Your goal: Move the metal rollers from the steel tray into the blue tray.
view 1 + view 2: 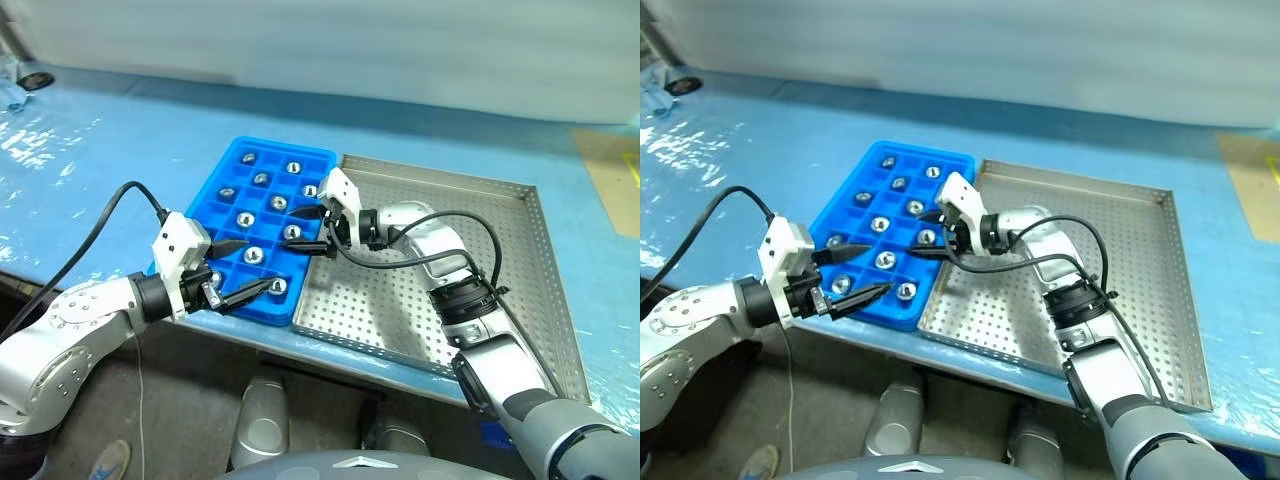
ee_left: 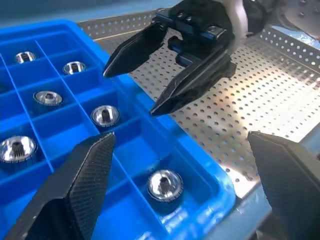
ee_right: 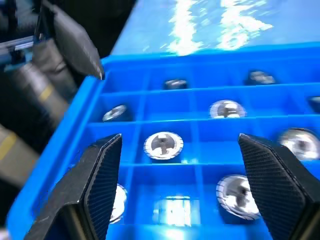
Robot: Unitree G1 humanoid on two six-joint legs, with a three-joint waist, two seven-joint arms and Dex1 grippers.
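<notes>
**Rollers sit in the blue tray, both grippers spread and empty**

The rollers (image 1: 253,254) lie one to a compartment in the blue tray (image 1: 222,172), each a shiny ring, most seated upright; several compartments stay bare. The blue tray sits just left of the steel tray (image 1: 520,250), their rims touching. The steel tray's perforated floor shows no rollers on the part in view.

The right gripper (image 1: 309,229) reaches across from the steel tray and hangs over the blue tray's right column, fingers spread apart, grasping nothing. The left gripper (image 1: 240,268) hangs at the blue tray's near edge, its fingers wide apart and empty, one roller (image 2: 163,183) lying in the compartment below them.

Both trays rest on a blue table (image 1: 120,150).
</notes>
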